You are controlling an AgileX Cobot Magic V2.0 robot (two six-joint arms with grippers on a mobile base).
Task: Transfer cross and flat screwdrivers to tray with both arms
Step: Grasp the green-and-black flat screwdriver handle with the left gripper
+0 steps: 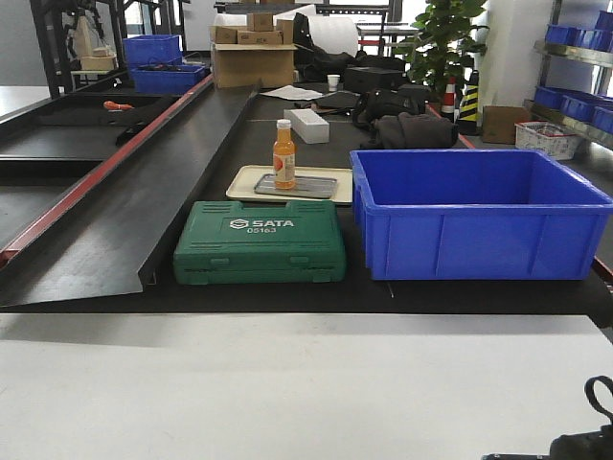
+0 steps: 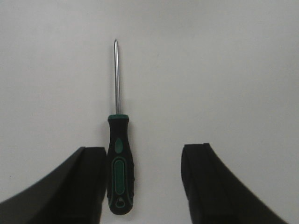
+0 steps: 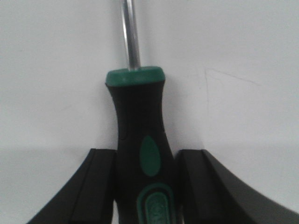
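In the left wrist view a screwdriver (image 2: 119,168) with a black and green handle lies on the white table, its shaft pointing away. My left gripper (image 2: 142,156) is open above the handle, which lies nearer the left finger (image 2: 88,182) in view, with a wide gap to the right finger. In the right wrist view my right gripper (image 3: 145,161) is shut on the black and green handle of a second screwdriver (image 3: 140,126). Its tip is out of frame. The beige tray (image 1: 247,182) sits on the black bench beyond the white table. Neither screwdriver shows in the front view.
An orange bottle (image 1: 283,153) stands on a metal plate in the tray. A green SATA tool case (image 1: 261,242) lies in front of the tray. A large blue bin (image 1: 476,213) stands to its right. A black ramp (image 1: 124,192) slopes at the left. A black arm part (image 1: 584,443) shows at the bottom right.
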